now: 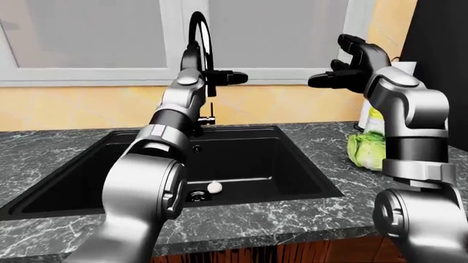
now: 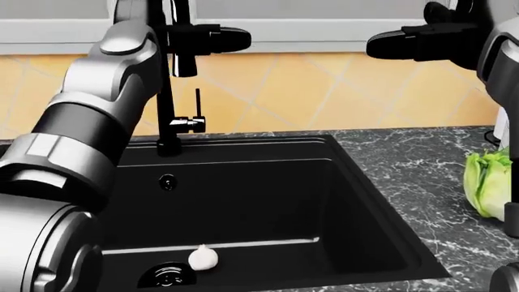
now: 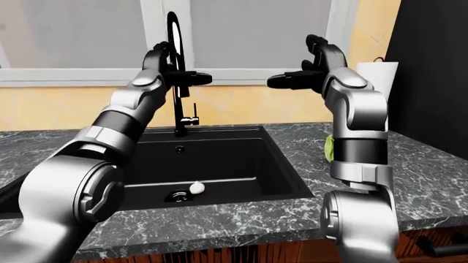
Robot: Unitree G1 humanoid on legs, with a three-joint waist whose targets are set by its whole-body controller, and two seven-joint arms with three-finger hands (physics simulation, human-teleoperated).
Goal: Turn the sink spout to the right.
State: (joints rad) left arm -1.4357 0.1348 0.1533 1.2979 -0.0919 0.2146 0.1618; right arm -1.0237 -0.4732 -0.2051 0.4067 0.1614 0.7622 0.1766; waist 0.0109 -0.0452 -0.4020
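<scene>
The black gooseneck faucet [image 2: 166, 115] rises from the sink's top rim. Its arch [image 1: 199, 33] curves up against the window, and the spout's outlet [image 2: 185, 64] hangs just right of the column. My left hand [image 2: 215, 39] is open, fingers stretched to the right and pressed against the spout's down-turned end, not closed round it. My left forearm [image 2: 97, 115] hides the column's upper left side. At the top right of the head view my right hand [image 2: 414, 42] is held up open in the air, apart from the faucet and holding nothing.
The black sink basin [image 2: 348, 182] holds a white garlic bulb [image 2: 204, 258] beside the drain [image 2: 166, 275]. A thin lever handle [image 2: 197, 103] sticks up by the faucet base. A green lettuce [image 2: 487, 182] lies on the dark marble counter [image 2: 406, 152] at right.
</scene>
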